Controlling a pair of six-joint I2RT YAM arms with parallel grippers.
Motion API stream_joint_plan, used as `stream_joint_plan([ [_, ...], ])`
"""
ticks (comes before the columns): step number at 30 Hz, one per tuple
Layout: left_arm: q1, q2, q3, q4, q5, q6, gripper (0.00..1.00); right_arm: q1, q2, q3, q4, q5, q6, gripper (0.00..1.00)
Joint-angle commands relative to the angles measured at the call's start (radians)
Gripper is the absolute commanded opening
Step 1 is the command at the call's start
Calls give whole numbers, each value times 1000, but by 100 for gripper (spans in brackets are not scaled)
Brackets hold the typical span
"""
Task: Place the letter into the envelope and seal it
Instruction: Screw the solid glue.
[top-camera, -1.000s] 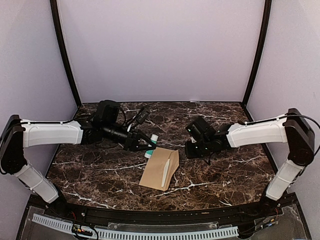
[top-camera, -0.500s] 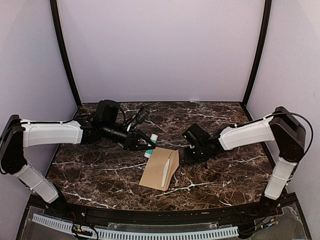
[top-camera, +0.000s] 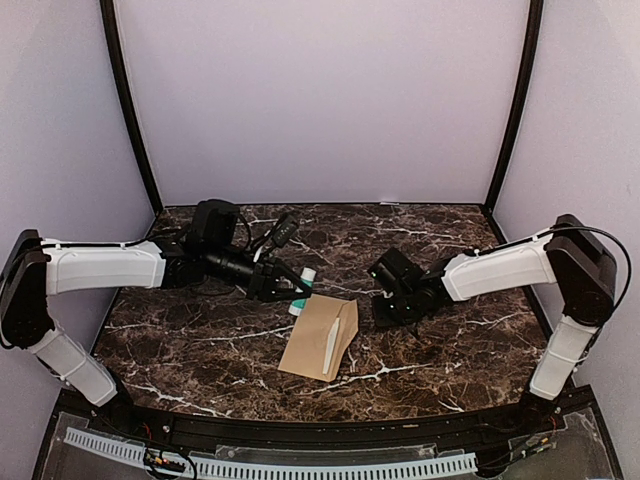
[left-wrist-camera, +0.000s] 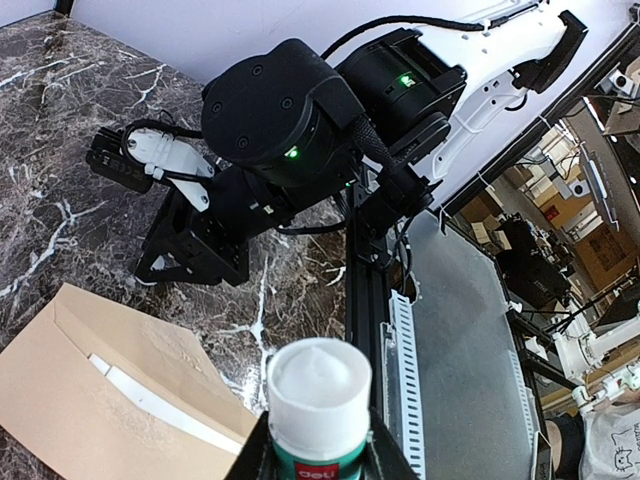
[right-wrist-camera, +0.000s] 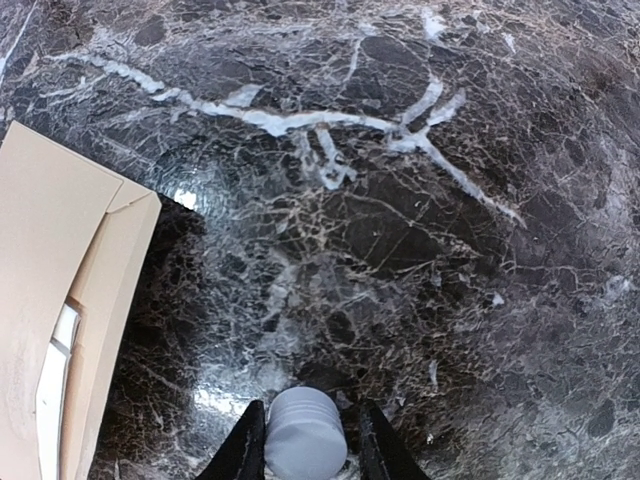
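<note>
Left gripper (left-wrist-camera: 318, 455), part-closed, pinches one glue stick (left-wrist-camera: 318, 395); right gripper (right-wrist-camera: 305, 452) straddles one cap (right-wrist-camera: 305, 430), grip unclear; one envelope (top-camera: 305, 345), one letter (left-wrist-camera: 150, 400).

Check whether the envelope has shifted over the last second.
No. The envelope lies at the same place and angle against the white veins of the table.

The dark brown marble-patterned tabletop with white veins (right-wrist-camera: 430, 170) is polished and glossy, with a bright spot of glare. The plain kraft-brown paper envelope (top-camera: 305, 345) looks matt and faintly fibrous. The pale paper letter (left-wrist-camera: 150, 395) showing as a strip in its opening is smooth and matt. The white plastic glue stick with a green label (left-wrist-camera: 318, 395) has a dull, waxy top. The grey ribbed plastic cap (right-wrist-camera: 305, 440) is matt. The white arm shell (top-camera: 105, 267) is smooth, slightly shiny plastic.
</note>
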Motion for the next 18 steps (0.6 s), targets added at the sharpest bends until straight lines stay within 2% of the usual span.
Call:
stream_joint_plan([
  [1, -2, -29, -11, 32, 25, -6, 0, -2, -5, 1, 15, -11, -10, 28],
  [7, -2, -25, -11, 29, 19, -1, 0, -2, -18, 1, 10, -9, -17, 17],
  [11, -12, -27, -1, -25, -23, 42, 0, -1, -132, 16, -36, -49, -31, 14],
  [13, -31, -32, 11, -72, -64, 88, 0, 3, -227, 29, -53, -114, -47, 14],
  [18, -94, -45, 20, -113, -106, 166, 0, 12, -407, 77, -17, -421, -52, 14],
])
